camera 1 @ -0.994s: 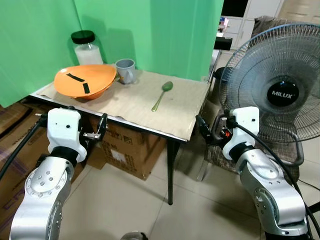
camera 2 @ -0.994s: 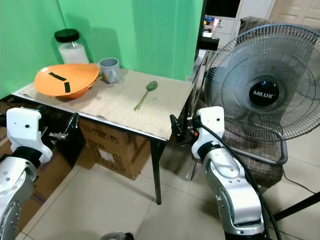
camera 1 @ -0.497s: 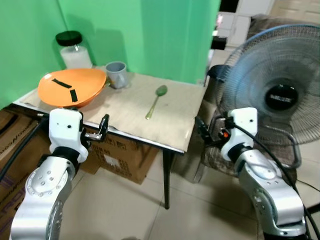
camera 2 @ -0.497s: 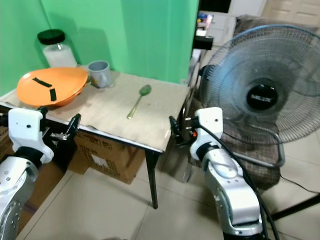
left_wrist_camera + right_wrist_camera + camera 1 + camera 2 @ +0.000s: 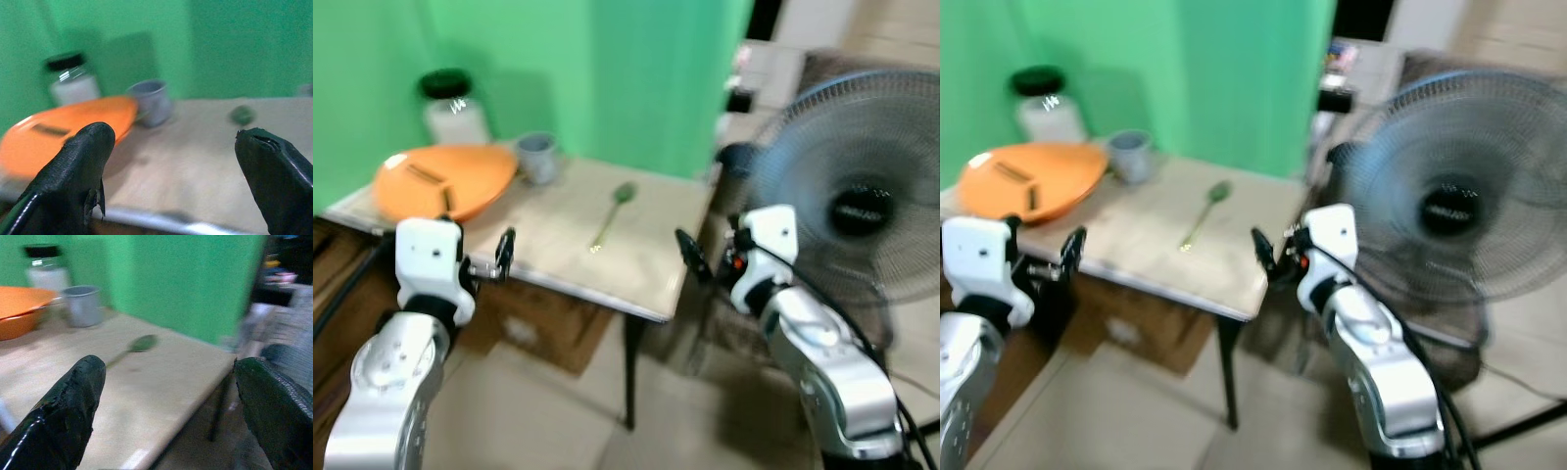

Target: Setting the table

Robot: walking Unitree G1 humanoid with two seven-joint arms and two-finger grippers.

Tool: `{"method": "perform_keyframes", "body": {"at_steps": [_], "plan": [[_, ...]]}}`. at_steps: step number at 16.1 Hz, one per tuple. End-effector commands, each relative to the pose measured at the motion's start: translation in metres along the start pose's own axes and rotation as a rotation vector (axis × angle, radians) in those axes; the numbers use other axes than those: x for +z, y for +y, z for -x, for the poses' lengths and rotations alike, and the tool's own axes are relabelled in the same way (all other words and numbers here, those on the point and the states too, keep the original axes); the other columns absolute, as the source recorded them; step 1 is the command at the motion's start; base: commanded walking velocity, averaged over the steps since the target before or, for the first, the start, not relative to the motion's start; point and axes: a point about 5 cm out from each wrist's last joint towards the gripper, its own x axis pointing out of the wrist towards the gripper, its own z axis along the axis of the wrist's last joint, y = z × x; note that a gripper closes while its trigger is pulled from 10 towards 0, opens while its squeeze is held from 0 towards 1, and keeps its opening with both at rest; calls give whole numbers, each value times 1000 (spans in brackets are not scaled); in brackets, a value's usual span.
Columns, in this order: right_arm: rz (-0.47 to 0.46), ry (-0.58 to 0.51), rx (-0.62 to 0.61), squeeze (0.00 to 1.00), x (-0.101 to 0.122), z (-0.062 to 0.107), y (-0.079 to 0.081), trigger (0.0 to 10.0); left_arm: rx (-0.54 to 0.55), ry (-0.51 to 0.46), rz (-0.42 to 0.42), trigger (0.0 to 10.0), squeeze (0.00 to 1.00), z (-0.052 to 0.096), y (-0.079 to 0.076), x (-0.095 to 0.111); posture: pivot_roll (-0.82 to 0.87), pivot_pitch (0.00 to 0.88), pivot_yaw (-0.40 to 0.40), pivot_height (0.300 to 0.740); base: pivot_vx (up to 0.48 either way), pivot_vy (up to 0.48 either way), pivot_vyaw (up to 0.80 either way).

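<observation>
A small table (image 5: 570, 257) holds an orange bowl (image 5: 445, 181) at its far left, a grey cup (image 5: 538, 157) beside it and a green spoon (image 5: 612, 209) lying near the middle. My left gripper (image 5: 504, 255) hovers open at the table's near left edge, empty. Level with the near right corner, my right gripper (image 5: 690, 257) is also open and empty. Between its fingers the left wrist view shows the bowl (image 5: 63, 127) and cup (image 5: 151, 103); the right wrist view shows the spoon (image 5: 134, 346).
A jar with a black lid (image 5: 448, 106) stands behind the bowl against a green backdrop. A large fan (image 5: 862, 211) on a chair stands close at the right. Cardboard boxes (image 5: 538, 328) sit under the table. The picture is blurred.
The whole view has shifted and blurred, so the camera has moved nearer the table. Both grippers now sit closer to the table's front edge. Nothing on the table has moved.
</observation>
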Motion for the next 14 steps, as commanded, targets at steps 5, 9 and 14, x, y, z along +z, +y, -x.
{"method": "perform_keyframes", "body": {"at_steps": [5, 9, 14], "plan": [[1, 10, -78, 0, -1, 6, -14, 10000, -32, -19, 3, 10000, 0, -6, -8, 2, 45, 0, 31, 740, 327, 0, 0], [-23, 14, -104, 0, -1, 5, -18, 10000, -60, -34, -17, 10000, 0, -8, -13, 6, 39, 0, 35, 740, 62, 83, -145], [-28, 11, -85, 0, -1, 7, -13, 10000, -56, -25, -24, 10000, 0, -8, -10, 5, 39, 0, 40, 740, 0, 480, -640]]}}
